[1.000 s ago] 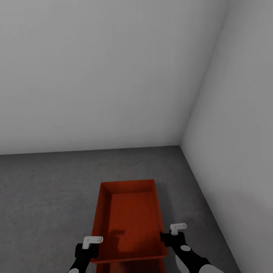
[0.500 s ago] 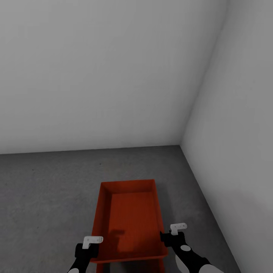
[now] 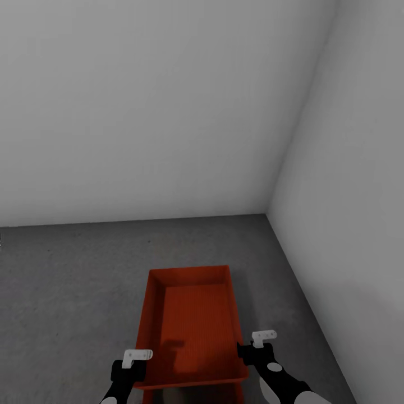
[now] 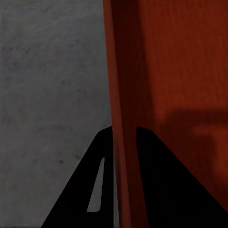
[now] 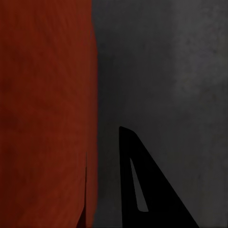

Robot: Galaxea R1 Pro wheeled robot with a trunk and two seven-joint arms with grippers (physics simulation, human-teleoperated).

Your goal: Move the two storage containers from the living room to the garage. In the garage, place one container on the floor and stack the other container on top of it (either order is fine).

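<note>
Concrete floor (image 3: 67, 280) is stretching across the garage corner, meeting pale-grey walls (image 3: 140, 112) at back and right. Left gripper (image 3: 136, 367) is sitting at the near left wall of the top storage container (image 3: 193, 320); in the left wrist view its two dark fingers (image 4: 156, 180) are straddling the orange wall (image 4: 121, 95), one outside, one inside, jaws closed down on it. Container is lying lengthwise away from the robot, open side up. A second orange container (image 3: 193, 395) is peeking out just beneath its near edge; can't tell whether they are touching. Right gripper (image 3: 242, 356) is sitting at the near right wall; in the right wrist view one finger (image 5: 142, 185) is showing outside the tub, the other is barely visible, so its grip can't be told.
</note>
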